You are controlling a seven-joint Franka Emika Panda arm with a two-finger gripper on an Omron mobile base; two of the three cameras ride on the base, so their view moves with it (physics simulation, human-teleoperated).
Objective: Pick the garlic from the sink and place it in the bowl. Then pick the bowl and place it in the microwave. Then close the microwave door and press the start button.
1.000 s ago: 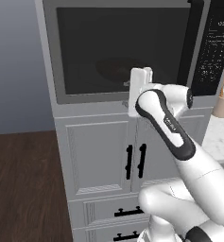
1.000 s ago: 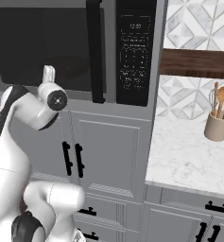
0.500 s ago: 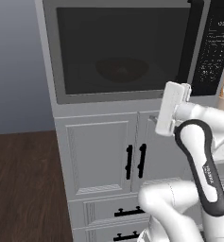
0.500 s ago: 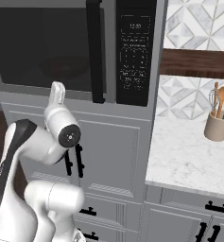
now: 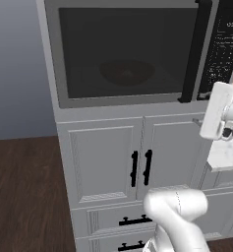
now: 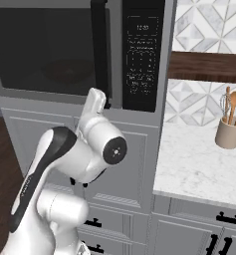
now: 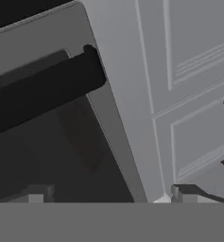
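Since a second ago my arm has swung right, from in front of the microwave door to below its handle. My gripper points at the door's lower corner, fingers spread wide and empty. I see the bowl dimly through the closed door's tinted glass, inside the microwave.

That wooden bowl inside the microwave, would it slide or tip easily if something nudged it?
Probably steady: the bowl looks wide and shallow behind the microwave door, so tipping seems unlikely. Its glossy finish suggests it might slide a little. It looks rigid, likely fairly light for its size.
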